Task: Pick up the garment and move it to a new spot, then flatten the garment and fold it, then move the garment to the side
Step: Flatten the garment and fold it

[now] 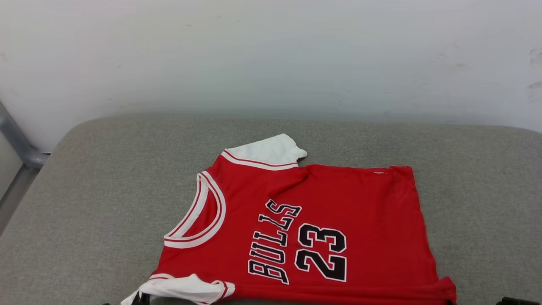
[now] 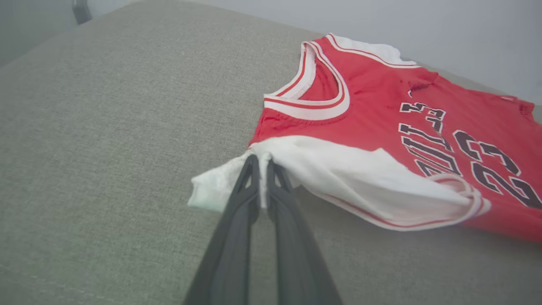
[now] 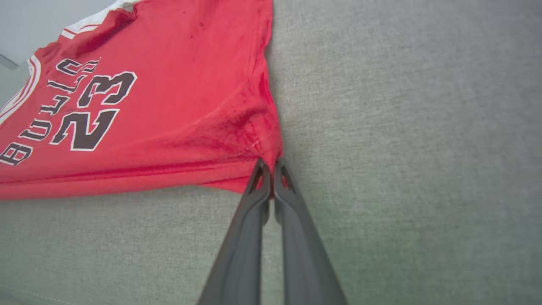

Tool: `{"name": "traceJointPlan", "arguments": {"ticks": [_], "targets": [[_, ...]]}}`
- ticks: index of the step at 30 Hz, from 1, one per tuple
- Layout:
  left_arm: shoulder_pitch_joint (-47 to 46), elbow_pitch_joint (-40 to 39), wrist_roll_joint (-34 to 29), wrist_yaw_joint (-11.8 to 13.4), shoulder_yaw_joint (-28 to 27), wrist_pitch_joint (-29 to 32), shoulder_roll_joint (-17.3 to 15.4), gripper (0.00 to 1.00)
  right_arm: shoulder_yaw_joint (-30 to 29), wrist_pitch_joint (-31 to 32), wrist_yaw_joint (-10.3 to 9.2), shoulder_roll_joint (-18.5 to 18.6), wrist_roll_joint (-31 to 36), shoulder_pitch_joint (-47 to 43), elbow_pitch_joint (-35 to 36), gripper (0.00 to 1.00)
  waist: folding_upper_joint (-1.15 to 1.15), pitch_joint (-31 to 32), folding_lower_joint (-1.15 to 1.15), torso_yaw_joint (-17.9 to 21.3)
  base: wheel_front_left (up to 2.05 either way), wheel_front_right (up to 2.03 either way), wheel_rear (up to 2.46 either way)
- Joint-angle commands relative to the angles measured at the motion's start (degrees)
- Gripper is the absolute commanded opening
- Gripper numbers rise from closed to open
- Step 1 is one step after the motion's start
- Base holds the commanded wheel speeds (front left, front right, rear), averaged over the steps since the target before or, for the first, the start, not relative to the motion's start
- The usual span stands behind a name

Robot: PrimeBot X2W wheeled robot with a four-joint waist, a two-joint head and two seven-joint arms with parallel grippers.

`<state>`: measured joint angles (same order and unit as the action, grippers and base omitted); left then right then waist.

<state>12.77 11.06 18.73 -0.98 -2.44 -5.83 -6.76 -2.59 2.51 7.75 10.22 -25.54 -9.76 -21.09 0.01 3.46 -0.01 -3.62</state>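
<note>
You have a pale wall [image 1: 271, 55] behind and a broad grey cushion [image 1: 84, 212] under the work. A grey metal rail [image 1: 17, 144] stands beside the cushion's far left corner, well apart from the shirt. The garment [image 1: 338, 203] lies front-up by the cushion's near edge, collar to your left and hem to your right, its far white sleeve spread flat. Your left gripper [image 2: 261, 163] has its jaws clamped on the bunched edge of the near white sleeve, and your right gripper [image 3: 271, 167] has its jaws pinched on the near hem corner.
</note>
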Motion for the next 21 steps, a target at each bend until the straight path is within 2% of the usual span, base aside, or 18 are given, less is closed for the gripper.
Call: {"name": "traceJointPlan", "arguments": {"ticks": [1,6,10,16,21], "targets": [[0.06,-1.05,-0.37,0.66,-0.43,0.55,-0.73,0.0,-1.74,1.17,-0.46,-0.16,1.14,-0.87,2.28,0.0,-0.01,-0.13,0.01,0.23,0.0,0.0,0.0],[-3.63,-4.39,-0.51,-0.38,1.46,2.77,-1.16,0.0,-3.97,8.26,-0.33,-3.49,5.86,-0.03,11.48,0.0,-0.01,-1.22,0.01,1.42,0.0,0.0,0.0],[-8.23,-2.99,-0.83,-1.44,3.18,3.32,-1.32,0.0,-4.25,13.3,-0.31,-4.91,8.44,3.25,14.09,0.0,-0.01,-2.77,0.01,2.16,0.0,0.0,0.0],[-17.19,3.07,-0.51,-2.59,4.47,3.46,-1.74,0.0,-3.4,15.43,-0.31,-5.35,10.65,10.26,12.93,0.0,-0.01,-7.49,0.01,2.55,0.0,0.0,0.0],[-23.56,10.56,-0.14,-3.65,5.55,3.53,-1.94,0.0,-1.97,15.01,-0.3,-4.77,12.06,14.88,8.39,0.0,-0.01,-10.5,0.01,2.44,0.0,0.0,0.0]]}}
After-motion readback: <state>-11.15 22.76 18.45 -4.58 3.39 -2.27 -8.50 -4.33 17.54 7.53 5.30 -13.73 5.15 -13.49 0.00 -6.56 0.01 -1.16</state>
